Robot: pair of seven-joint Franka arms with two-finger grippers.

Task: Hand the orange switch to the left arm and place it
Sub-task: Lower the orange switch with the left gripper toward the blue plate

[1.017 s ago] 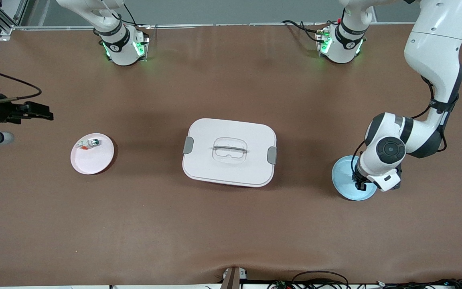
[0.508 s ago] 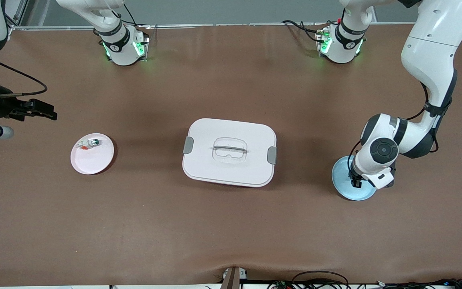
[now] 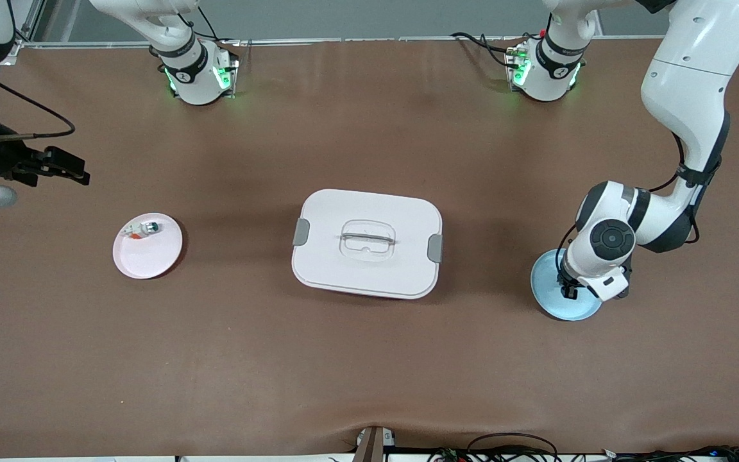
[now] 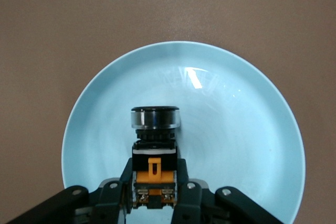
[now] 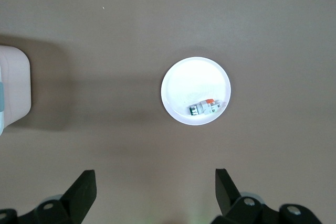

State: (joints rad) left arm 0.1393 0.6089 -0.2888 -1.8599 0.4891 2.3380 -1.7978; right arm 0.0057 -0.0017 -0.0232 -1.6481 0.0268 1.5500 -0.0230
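The blue plate (image 3: 552, 301) lies at the left arm's end of the table. The left gripper (image 3: 569, 294) is down over it, its jaws closed on the switch (image 4: 154, 153), a black part with an orange tab between the fingers (image 4: 119, 190) and a round dark cap pointing out over the plate's middle. Whether the switch touches the plate I cannot tell. Nothing else shows in the plate.

The box (image 3: 367, 242) sits mid-table between the two plates, its lid on, a grey latch at each end and a clear handle recessed in the top.

The pink plate (image 3: 145, 253) lies toward the right arm's end and holds one small white-and-green part (image 3: 142, 230) with a red-orange tip, near the rim.

The right gripper (image 3: 61, 168) waits in the air over bare table near the pink plate, jaws wide apart and empty.
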